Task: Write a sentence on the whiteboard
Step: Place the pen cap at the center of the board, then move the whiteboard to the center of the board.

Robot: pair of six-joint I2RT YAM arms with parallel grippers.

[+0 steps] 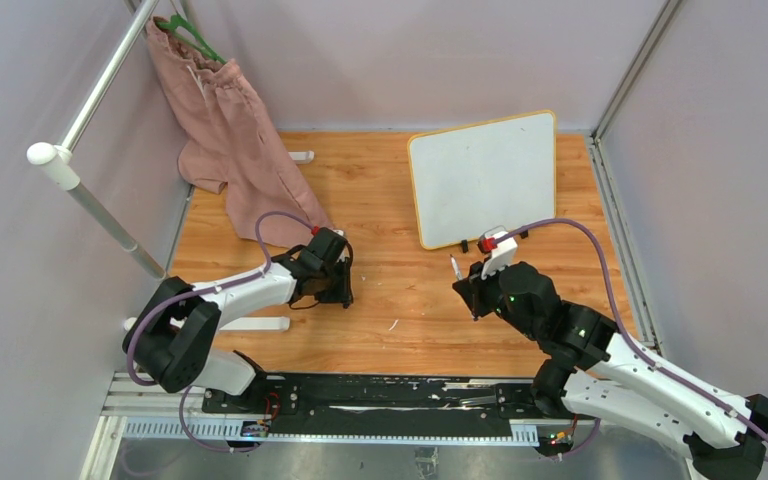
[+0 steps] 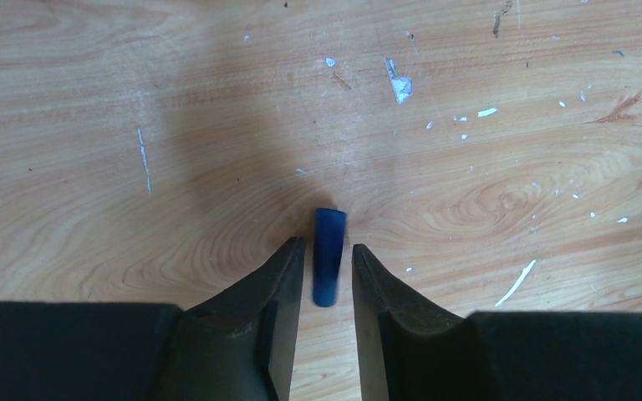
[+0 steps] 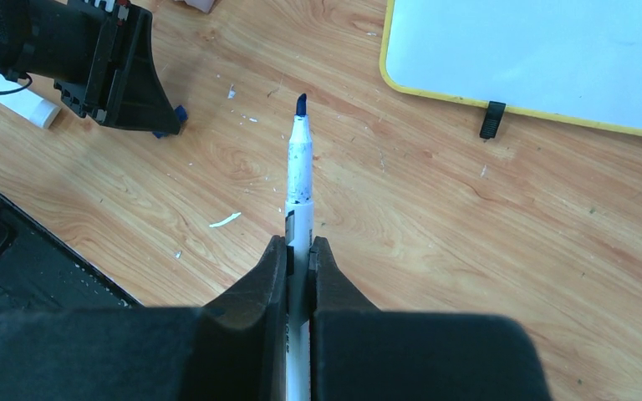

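The whiteboard point(image 1: 485, 178), white with a yellow frame, leans at the back right of the wooden table and shows again in the right wrist view point(image 3: 552, 50). No sentence is visible on its white face. My right gripper point(image 1: 470, 290) point(image 3: 301, 242) is shut on an uncapped white marker point(image 1: 457, 272) point(image 3: 301, 159), whose blue tip points toward the back of the table, short of the board. My left gripper point(image 1: 340, 296) point(image 2: 328, 244) hangs low over the table with its fingers slightly apart. A blue cap point(image 2: 330, 221) point(image 3: 177, 111) sits between them with a gap on each side.
A pink garment point(image 1: 235, 140) on a green hanger hangs from a white rail point(image 1: 90, 200) at the back left. A white bar point(image 1: 250, 323) lies beside the left arm. A black mounting rail point(image 1: 380, 405) runs along the near edge. The board stands on black feet point(image 3: 490, 119).
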